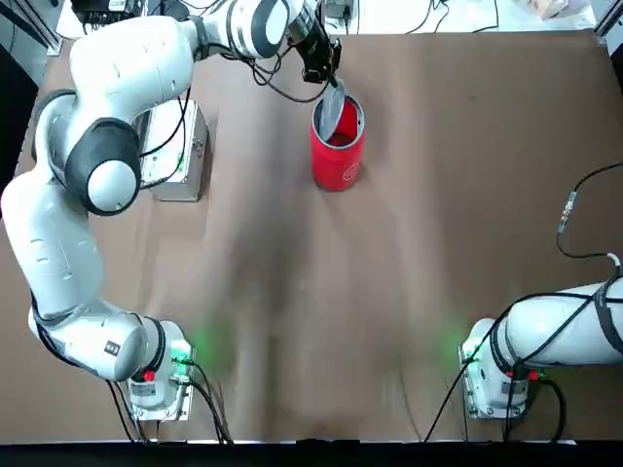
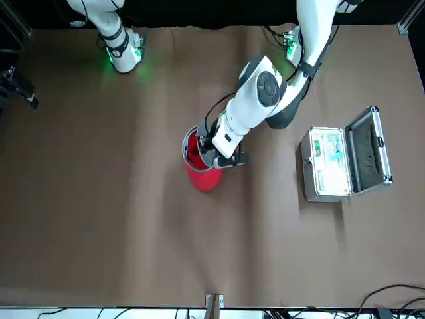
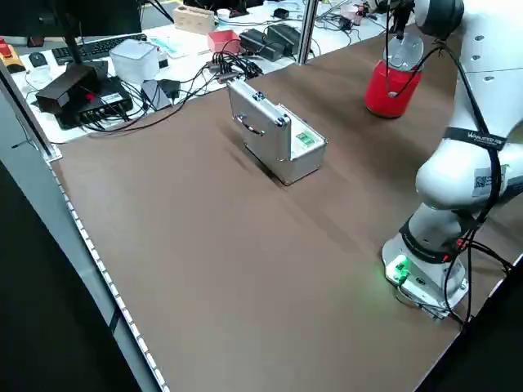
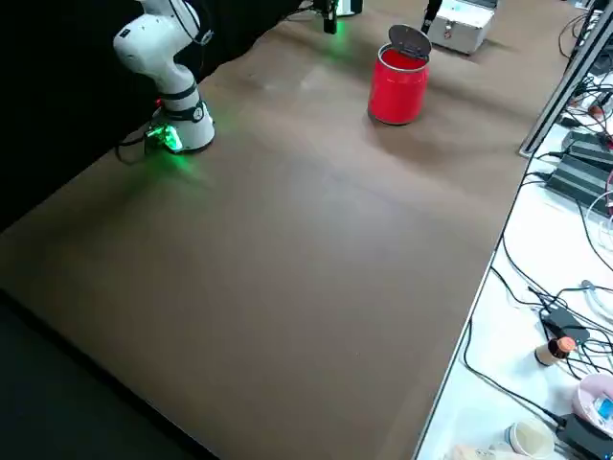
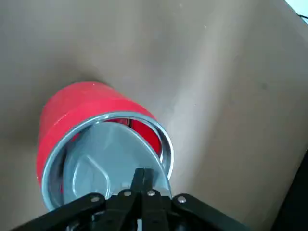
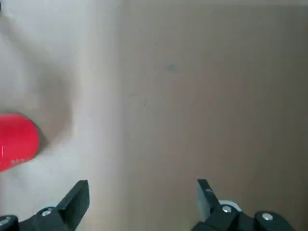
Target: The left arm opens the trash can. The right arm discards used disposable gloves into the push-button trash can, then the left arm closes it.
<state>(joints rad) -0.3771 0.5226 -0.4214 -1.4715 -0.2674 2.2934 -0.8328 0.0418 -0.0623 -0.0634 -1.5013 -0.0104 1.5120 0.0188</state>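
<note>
The red trash can (image 1: pixel 338 146) stands at the far middle of the table, also seen in the front view (image 2: pixel 201 174). Its grey-silver lid (image 1: pixel 333 105) is tilted up, so the red inside shows past it (image 5: pixel 144 132). My left gripper (image 5: pixel 143 178) is shut, with its fingertips against the far edge of the lid (image 5: pixel 101 159), above the can's far rim (image 1: pixel 326 70). Held high over bare table, my right gripper (image 6: pixel 142 192) is open with nothing between its fingers; the right arm (image 1: pixel 565 331) is parked at the near right. The gloves are out of view.
A silver hinged box (image 1: pixel 180 146) sits left of the can, its lid open in the front view (image 2: pixel 332 163). Cables and desk clutter (image 3: pixel 237 57) lie beyond the table's far edge. A black cable (image 1: pixel 574 224) dangles near the right arm.
</note>
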